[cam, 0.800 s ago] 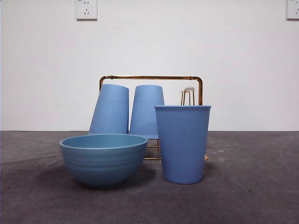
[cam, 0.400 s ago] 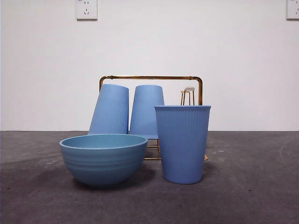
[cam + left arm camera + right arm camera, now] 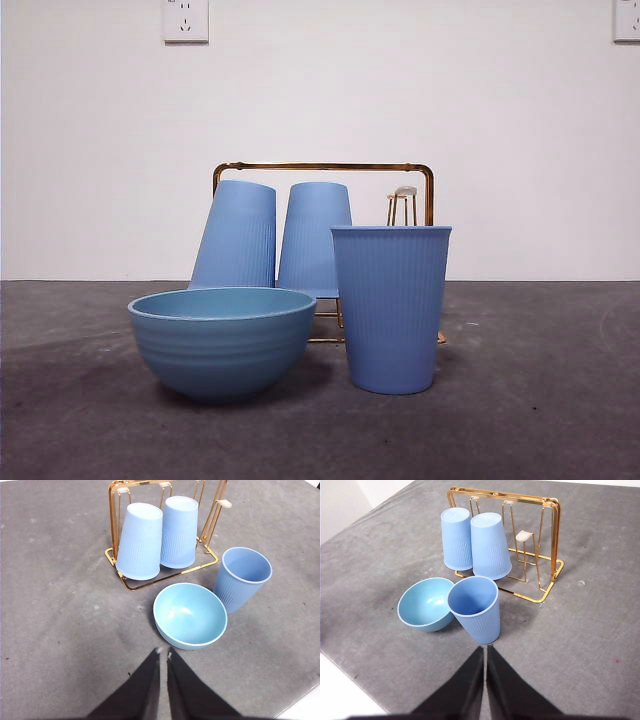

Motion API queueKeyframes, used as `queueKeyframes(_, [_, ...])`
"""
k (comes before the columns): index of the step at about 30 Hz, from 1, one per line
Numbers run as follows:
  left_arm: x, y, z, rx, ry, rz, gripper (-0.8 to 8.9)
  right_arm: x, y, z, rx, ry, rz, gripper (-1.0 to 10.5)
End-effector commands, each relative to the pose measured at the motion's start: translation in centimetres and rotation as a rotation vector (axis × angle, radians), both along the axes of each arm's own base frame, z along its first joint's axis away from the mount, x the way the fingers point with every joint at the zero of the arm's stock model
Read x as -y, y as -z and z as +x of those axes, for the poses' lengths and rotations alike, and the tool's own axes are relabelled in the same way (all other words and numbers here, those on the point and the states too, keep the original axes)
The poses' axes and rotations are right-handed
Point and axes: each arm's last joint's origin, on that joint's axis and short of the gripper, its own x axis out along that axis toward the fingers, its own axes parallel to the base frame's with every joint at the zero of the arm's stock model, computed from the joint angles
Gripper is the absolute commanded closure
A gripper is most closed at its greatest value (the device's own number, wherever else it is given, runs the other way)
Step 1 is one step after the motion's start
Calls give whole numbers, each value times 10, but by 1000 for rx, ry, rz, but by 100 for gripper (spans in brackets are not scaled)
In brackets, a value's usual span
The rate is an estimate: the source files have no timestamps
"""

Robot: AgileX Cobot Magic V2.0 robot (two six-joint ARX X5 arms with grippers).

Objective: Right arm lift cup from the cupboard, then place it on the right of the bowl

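Nothing is moving since the earlier frames. Going left to right, the bowl (image 3: 222, 340) is sitting on the table (image 3: 540, 400), the cup (image 3: 391, 308) is standing upright just right of it, apart from the cupboard (image 3: 325, 170) behind. Both the left gripper (image 3: 162, 652) and right gripper (image 3: 485, 649) are hovering with jaws nearly closed, holding nothing.

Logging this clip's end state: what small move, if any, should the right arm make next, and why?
Probably none beyond staying clear. The cup stands upright, right of the bowl, off the rack. The right pincer is shut and back from it, holding nothing.
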Motion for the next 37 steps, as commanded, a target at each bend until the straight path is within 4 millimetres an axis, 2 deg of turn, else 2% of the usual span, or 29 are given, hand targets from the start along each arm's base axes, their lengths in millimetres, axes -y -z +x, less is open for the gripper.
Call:
queueKeyframes(1, [1,-3,0,14,1,-11,792,0,-4,-1,21,-9,0,937])
queueKeyframes(6, [-3,2,1,33,-53,-26,793,0,-4,-1,21,-9,0,937])
queueKeyframes(12, [-11,22,17,204,-285,-93,793,0,-4,-1,21,-9,0,937])
queueKeyframes(17, [-24,58,34,383,-482,-43,792,0,-4,-1,21,-9,0,937])
queueKeyframes(23, [-37,117,43,335,-626,10,792,0,-4,-1,21,-9,0,937])
queueKeyframes(26, [-40,136,43,313,-665,25,792,0,-4,-1,21,-9,0,937])
queueKeyframes(31, [-43,153,43,306,-681,56,793,0,-4,-1,21,-9,0,937])
queueKeyframes(35, [-41,168,46,308,-616,62,792,0,-4,-1,21,-9,0,937])
queueKeyframes(37, [-40,169,47,320,-558,62,792,0,-4,-1,21,-9,0,937])
